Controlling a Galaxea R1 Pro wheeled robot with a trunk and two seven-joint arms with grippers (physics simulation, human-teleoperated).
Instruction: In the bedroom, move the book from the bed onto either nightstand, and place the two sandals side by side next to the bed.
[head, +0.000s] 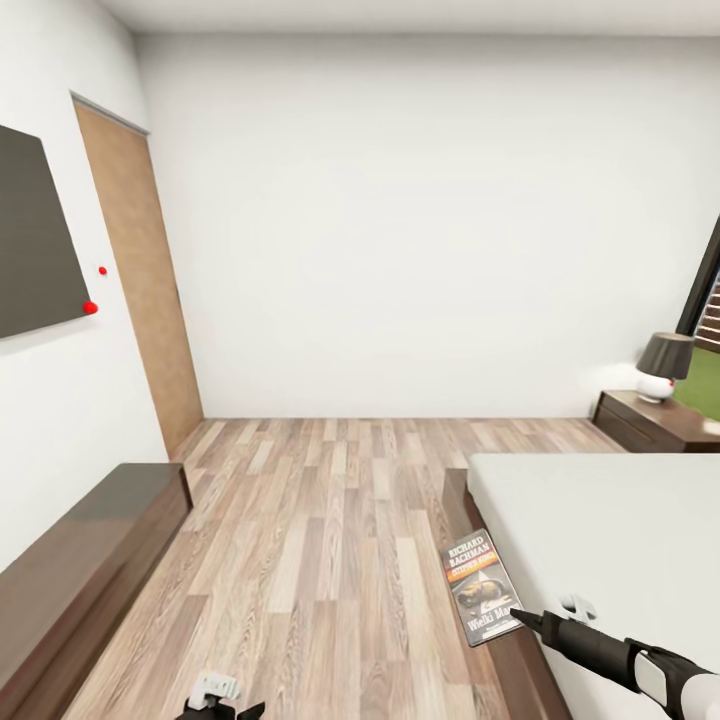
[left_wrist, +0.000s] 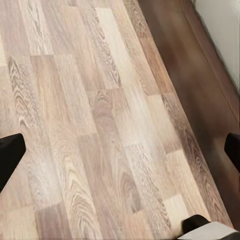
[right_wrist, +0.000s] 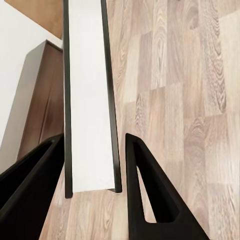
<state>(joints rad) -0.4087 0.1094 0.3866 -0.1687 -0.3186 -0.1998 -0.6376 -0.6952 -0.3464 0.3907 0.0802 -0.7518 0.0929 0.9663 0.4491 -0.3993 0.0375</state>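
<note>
The book (head: 481, 585), a dark paperback with white "Richard Bachman" text, is held up in the air at the left edge of the bed (head: 620, 540), partly above the dark frame. My right gripper (head: 515, 612) comes in from the lower right and has its fingers around the book's near corner. In the right wrist view the book's white page edge (right_wrist: 89, 95) runs between the two black fingers (right_wrist: 150, 200). A nightstand (head: 650, 422) stands beyond the bed at the far right. My left gripper (left_wrist: 120, 150) hangs low and open over bare floor. The sandals are out of view.
A long dark glossy bench cabinet (head: 90, 560) runs along the left wall below a dark wall panel (head: 35, 235). A wooden door (head: 140, 280) stands in the back left corner. A lamp (head: 663, 365) sits on the nightstand. Wood-plank floor (head: 320, 520) stretches between cabinet and bed.
</note>
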